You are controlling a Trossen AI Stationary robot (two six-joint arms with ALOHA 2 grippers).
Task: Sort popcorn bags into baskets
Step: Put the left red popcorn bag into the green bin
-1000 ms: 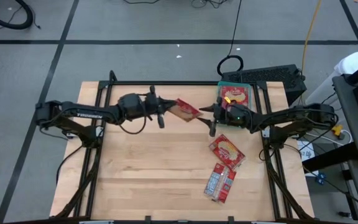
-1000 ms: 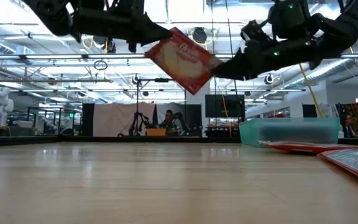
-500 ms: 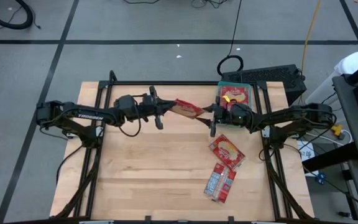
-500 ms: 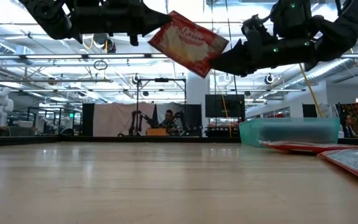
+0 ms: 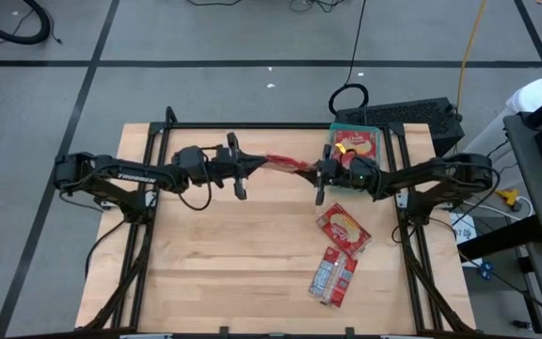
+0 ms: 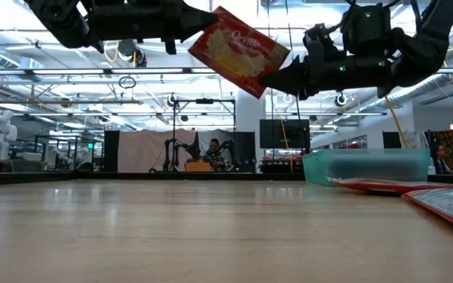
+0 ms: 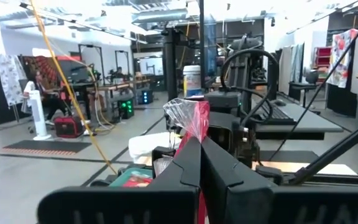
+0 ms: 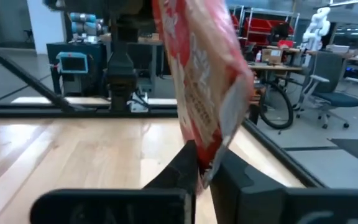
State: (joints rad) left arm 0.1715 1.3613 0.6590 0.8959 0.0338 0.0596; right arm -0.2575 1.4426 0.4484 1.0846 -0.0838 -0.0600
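A red popcorn bag hangs in the air over the far middle of the table, between my two grippers. The low view shows its cream popcorn picture. My left gripper is shut on its left end and my right gripper on its right end. The teal basket stands at the table's far right, just behind my right gripper, with one red bag lying flat in it. Two more bags lie flat on the table's right side. My left gripper pinches the bag's left end between its two fingers, just below the crimped seal. The fingers come level from the table's left. The bag is lifted clear and stands on edge, slanting. My right gripper pinches the bag's lower right edge between its two fingers. It comes level from the table's right. The bag rises above the fingers, clear of the table, spanning the gap to my left gripper.
A black keyboard-like box sits beyond the table's far right corner. The basket's wall stands close under my right arm. The table's left half and near middle are bare wood.
My right gripper has shut on the bag's right end. My left gripper has tipped upward, and the bag has turned from lying slanted with its face up to standing nearly on edge, a little higher than before.
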